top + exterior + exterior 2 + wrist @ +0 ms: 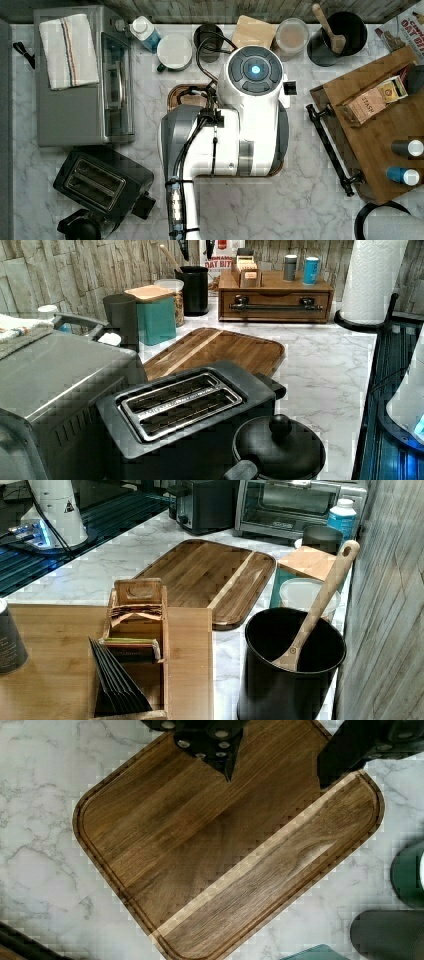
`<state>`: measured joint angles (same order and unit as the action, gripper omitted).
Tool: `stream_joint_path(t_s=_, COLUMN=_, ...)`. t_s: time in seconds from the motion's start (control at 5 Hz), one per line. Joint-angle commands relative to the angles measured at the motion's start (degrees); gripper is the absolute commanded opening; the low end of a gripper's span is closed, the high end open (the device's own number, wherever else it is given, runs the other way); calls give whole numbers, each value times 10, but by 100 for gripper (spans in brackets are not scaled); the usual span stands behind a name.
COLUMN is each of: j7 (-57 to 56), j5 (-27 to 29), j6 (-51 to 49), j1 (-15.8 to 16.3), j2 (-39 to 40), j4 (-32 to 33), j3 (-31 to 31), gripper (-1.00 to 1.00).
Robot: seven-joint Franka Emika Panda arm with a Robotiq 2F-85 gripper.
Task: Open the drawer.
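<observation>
The drawer [276,299] is a wide light-brown wooden front with a long black bar handle [275,306], set in a low wooden box at the far end of the counter in the left view. Its front sits flush with the box. In the top view the handle [330,147] runs along the box [380,145] at the top view's right. My gripper [277,781] hangs open above the dark cutting board [200,850] with nothing between its black fingers [220,745]. The arm [250,100] stands over that board, well apart from the drawer.
A tea box [246,271] and two small canisters [300,267] stand on the drawer box. A paper towel roll [372,280] is beside it. A toaster [102,182], toaster oven [82,85], black utensil pot with wooden spoon [290,665] and jars [292,35] line the marble counter [280,205].
</observation>
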<state>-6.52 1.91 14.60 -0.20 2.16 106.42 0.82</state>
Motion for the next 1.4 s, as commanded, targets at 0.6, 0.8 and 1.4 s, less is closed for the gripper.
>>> stream_joint_path(t_s=0.6, j7=-128, j5=-48, j6=56, j1=0, j2=-55, j4=105, j3=-3, gripper=100)
stream_joint_path(t_s=0.8, j7=-230, j5=-64, j6=88, j1=-8, j2=-79, j4=149, j3=9, gripper=100)
stream_joint_path(t_s=1.4, j7=-536, j5=-86, j6=234, j1=-52, j2=-103, j4=268, j3=64, gripper=100)
